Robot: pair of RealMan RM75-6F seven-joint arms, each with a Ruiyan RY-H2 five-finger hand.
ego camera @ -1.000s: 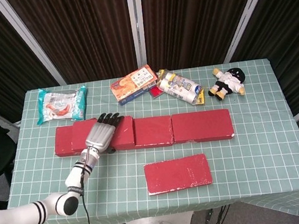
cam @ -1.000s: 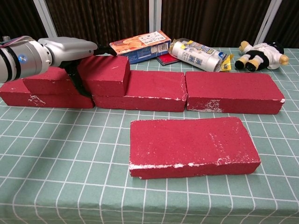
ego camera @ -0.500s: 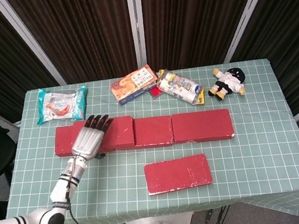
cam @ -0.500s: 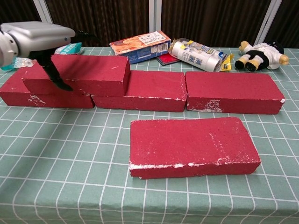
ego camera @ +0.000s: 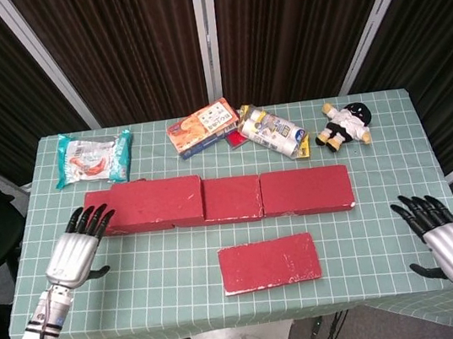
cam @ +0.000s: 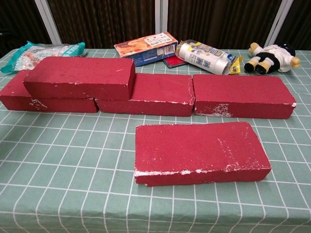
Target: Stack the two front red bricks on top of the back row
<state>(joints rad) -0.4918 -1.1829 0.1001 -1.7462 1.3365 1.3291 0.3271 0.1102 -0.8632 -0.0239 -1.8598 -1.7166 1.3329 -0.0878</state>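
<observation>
Hovering at the near corners of the green checked tablecloth (ego camera: 181, 261), both hands are empty with fingers spread: the left hand (ego camera: 75, 253) has drawn back off the stacked brick it was resting on a second ago, and the right hand (ego camera: 446, 243) has come into the head view beside the table's near right edge. Between them the remaining front red foam brick (cam: 200, 151) lies flat and untouched, apart from the row. Farther back, the placed red brick (cam: 80, 76) sits on top of the back row of red bricks (cam: 240, 94), straddling its left two. Half the job looks done, so the front brick likely goes next, probably by the right hand.
</observation>
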